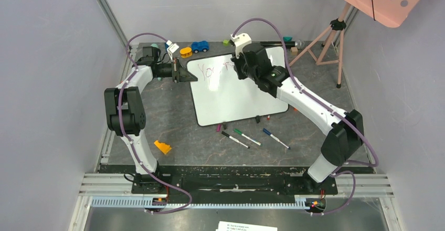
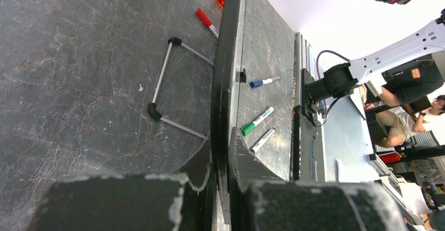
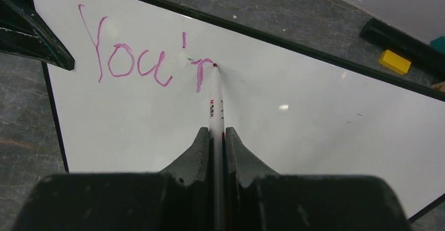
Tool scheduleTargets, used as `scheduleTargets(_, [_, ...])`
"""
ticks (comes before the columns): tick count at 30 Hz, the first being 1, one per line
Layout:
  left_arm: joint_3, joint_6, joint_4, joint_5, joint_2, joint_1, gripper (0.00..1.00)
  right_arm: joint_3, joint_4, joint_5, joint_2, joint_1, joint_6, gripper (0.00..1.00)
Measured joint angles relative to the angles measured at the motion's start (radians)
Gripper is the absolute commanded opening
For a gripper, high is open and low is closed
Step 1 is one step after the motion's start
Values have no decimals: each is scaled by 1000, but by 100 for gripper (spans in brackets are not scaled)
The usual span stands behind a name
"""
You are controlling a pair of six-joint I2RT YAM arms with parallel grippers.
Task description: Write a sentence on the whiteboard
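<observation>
Right wrist view: right gripper point(image 3: 215, 132) closed tight on a white marker point(image 3: 215, 100), tip touching the whiteboard point(image 3: 315, 115). Likely faults: excess pressure could shift the board in the left gripper point(image 2: 220, 155), which is clamped on its edge, or push the marker back through the grip — letters would skew; too light a contact would leave gaps. The sentence point(image 3: 131, 63) reads "You'r" — unfinished. It lies ahead and left of the right gripper, near the board's far-left corner, the "r" at the marker tip.
</observation>
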Motion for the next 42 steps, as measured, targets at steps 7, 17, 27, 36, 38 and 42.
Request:
scheduleTargets(7, [0,0,0,1,0,0,2,-67,5,1,-70,-21,0,0])
scheduleTargets(17, [0,0,0,1,0,0,2,-86,19,-39,-92,-22,0,0])
scheduleTargets(27, [0,0,0,1,0,0,2,-86,19,-41,-70,-22,0,0])
scheduleTargets(36, [0,0,0,1,0,0,2,-86,19,-29,-52,-22,0,0])
scheduleTargets(38, [0,0,0,1,0,0,2,-86,19,-26,-51,-20,0,0])
scheduleTargets(42, [0,0,0,1,0,0,2,-86,18,-16,-51,-19,0,0])
